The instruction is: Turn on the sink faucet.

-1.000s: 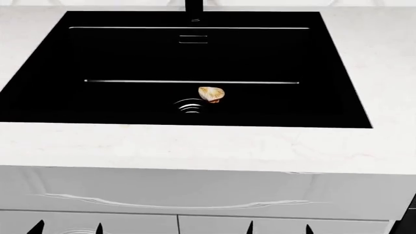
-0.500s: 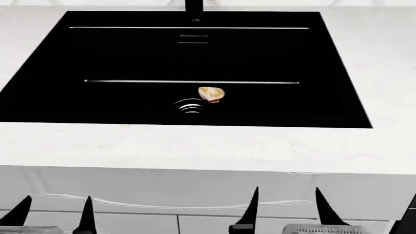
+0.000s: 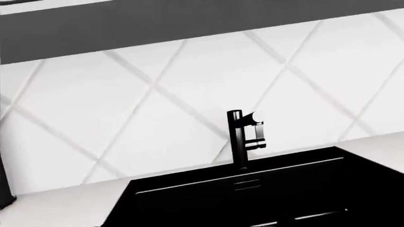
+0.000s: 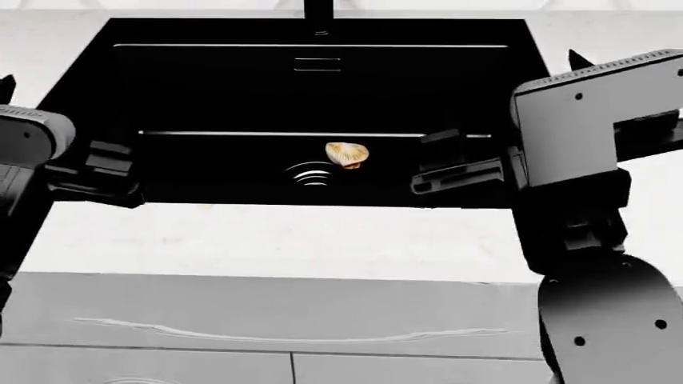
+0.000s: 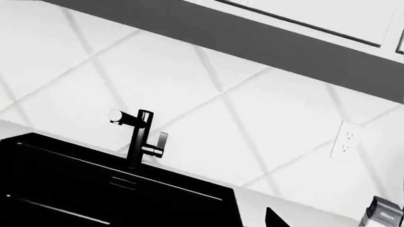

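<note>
White counter (image 4: pixel 320 240) spans the head view, pale cabinet front (image 4: pixel 299 320) below it at 6 o'clock. Diamond-tiled wall (image 3: pixel 177 94) behind, seen from both wrist cameras.

The sink (image 4: pixel 213 88), big glossy black basin, fills the upper centre of the head view; thin pale ridge lines cross it, ringed drain (image 4: pixel 312 174) at about 6 o'clock of its middle.

Right arm (image 4: pixel 581 152) rises at 3 o'clock, grey block links over the sink's right edge. Left arm (image 4: pixel 32 152) at 9 o'clock, over the left edge. Right gripper (image 4: pixel 459 172) and left gripper (image 4: pixel 101 172) are dark shapes against the black basin; cannot tell whether either claw is spread or pressed together.

The sink faucet (image 3: pixel 241 137) stands at 12 o'clock of the basin, on the back rim, well apart from both arms. Black upright post, slanted spout with round pale opening, short flat lever (image 5: pixel 162 140) at its side. In the head view only its base (image 4: pixel 319 10) shows at the top edge.

Wall outlet (image 5: pixel 345 141) at 3 o'clock of the faucet, right wrist view.

Small tan shell-like object (image 4: pixel 347 154) lies in the basin, just beside the drain at its 1 o'clock.
</note>
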### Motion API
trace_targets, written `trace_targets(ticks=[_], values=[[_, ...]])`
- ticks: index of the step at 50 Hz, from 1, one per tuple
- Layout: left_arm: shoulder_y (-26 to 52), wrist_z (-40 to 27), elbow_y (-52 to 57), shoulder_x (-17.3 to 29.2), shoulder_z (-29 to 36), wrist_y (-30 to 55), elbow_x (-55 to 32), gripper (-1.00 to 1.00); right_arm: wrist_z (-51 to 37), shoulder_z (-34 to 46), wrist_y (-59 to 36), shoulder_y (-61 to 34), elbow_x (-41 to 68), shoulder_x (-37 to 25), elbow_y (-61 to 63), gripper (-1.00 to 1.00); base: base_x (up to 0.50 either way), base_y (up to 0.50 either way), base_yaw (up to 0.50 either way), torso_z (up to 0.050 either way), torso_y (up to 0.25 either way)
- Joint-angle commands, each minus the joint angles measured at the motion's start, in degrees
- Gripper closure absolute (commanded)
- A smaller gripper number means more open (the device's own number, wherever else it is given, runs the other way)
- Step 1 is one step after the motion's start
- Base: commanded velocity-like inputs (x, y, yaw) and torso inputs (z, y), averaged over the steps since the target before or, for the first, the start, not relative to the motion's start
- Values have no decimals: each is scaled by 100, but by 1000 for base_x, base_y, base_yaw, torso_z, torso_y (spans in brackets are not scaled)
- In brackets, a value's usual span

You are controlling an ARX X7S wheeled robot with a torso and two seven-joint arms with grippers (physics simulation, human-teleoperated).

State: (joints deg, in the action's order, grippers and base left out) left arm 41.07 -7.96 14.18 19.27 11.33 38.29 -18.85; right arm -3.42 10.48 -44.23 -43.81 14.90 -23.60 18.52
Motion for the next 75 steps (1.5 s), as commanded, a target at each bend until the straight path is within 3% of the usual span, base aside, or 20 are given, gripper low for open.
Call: trace_targets(ticks=[1, 5, 14, 41, 63, 75], values=[[2151, 596, -2976, -249, 562, -607, 448, -100, 966, 977, 610, -2012, -421, -102, -2500, -100, 0, 0, 0, 0, 0], [2812, 787, -4137, -362, 763, -939, 676, -100, 1102, 705, 866, -2308, -178, 108, -3402, -100, 0, 0, 0, 0, 0], [3525, 1181, -5299, -388, 841, -870, 666, -100, 1208, 748, 556, -2332, -121, -13, -3266, -100, 0, 0, 0, 0, 0], [3163, 1320, -5165, -207, 1018, -809, 694, -100, 1373, 803, 212, -2094, 31, -244, -2857, -100, 366, 48, 0, 0, 0], [3261, 1294, -5369, -255, 1035, -866, 700, -100, 1245, 254, -19, -1865, 441, -271, -2620, -100, 434, 28, 0, 0, 1], [3129, 1278, -5509, -244, 1028, -989, 689, -100, 1255, 329, 44, -1801, 398, -292, -2667, -100, 411, -163, 0, 0, 1]])
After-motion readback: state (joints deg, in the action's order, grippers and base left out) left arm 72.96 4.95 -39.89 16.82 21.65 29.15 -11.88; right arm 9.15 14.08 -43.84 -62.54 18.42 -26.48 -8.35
